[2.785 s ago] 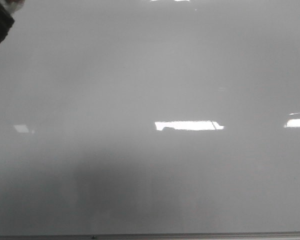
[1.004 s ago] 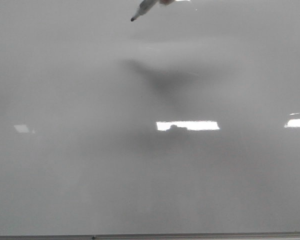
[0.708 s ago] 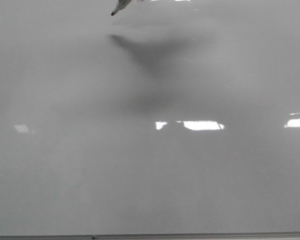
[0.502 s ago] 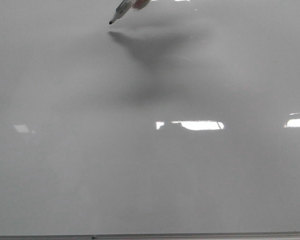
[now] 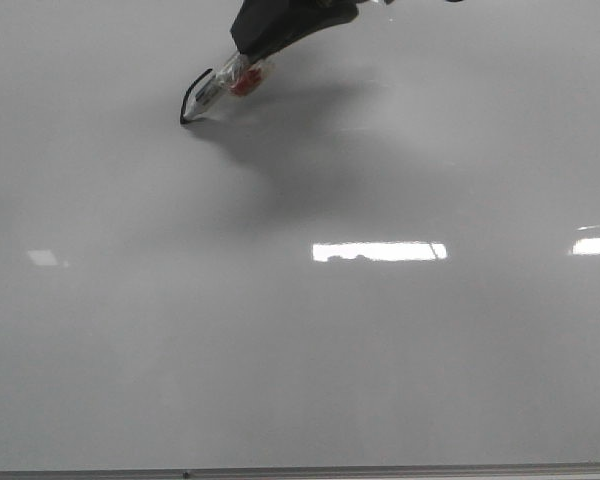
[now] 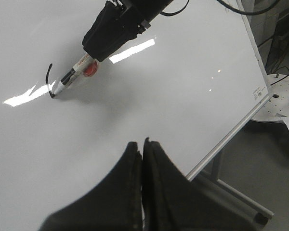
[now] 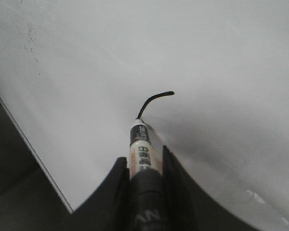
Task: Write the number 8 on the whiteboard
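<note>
The whiteboard (image 5: 300, 330) fills the front view, pale grey and glossy with light reflections. My right gripper (image 5: 242, 52) comes in from the top, shut on a marker (image 5: 212, 90) whose tip touches the board. A short curved black line (image 5: 188, 98), the start of the number 8, ends at the tip. The right wrist view shows the marker (image 7: 140, 144) between the fingers and the line (image 7: 154, 99). My left gripper (image 6: 142, 143) is shut and empty, off to the side over the whiteboard (image 6: 183, 86); it sees the marker (image 6: 70, 77) and the line (image 6: 48, 77).
A thin metal edge strip (image 5: 300, 470) runs along the board's near edge. In the left wrist view the board's edge (image 6: 231, 130) and a stand leg (image 6: 241, 192) show over a grey floor, with cables at the far right.
The right gripper with the marker has come down and left onto the board. Its tip now touches the surface and has drawn a short curved black stroke.
</note>
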Robot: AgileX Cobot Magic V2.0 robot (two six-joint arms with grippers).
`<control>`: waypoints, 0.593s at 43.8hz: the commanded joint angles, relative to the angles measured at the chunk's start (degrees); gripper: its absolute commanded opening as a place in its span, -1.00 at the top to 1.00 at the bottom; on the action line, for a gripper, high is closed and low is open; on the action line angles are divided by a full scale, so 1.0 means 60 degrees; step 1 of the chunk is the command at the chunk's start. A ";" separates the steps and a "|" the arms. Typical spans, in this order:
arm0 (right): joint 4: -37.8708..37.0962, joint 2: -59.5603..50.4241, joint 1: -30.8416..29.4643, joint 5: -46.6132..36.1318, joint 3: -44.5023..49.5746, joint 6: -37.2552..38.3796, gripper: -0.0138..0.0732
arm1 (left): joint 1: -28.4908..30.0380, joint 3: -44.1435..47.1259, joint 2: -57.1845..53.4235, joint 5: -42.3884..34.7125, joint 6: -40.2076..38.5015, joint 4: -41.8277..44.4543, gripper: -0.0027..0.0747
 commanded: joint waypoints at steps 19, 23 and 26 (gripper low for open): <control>-0.0182 -0.1226 -0.1483 -0.0323 0.1196 -0.0157 0.84 | -0.0017 -0.0274 0.0044 -0.0732 -0.0087 -0.0230 0.99; -0.0182 -0.1226 -0.1362 -0.0400 0.1616 -0.0170 0.84 | -0.0017 -0.0274 0.0044 -0.0732 -0.0087 -0.0230 0.99; -0.0182 -0.1217 -0.1169 -0.0577 0.1892 -0.0254 0.84 | -0.0017 -0.0274 0.0044 -0.0732 -0.0087 -0.0230 0.99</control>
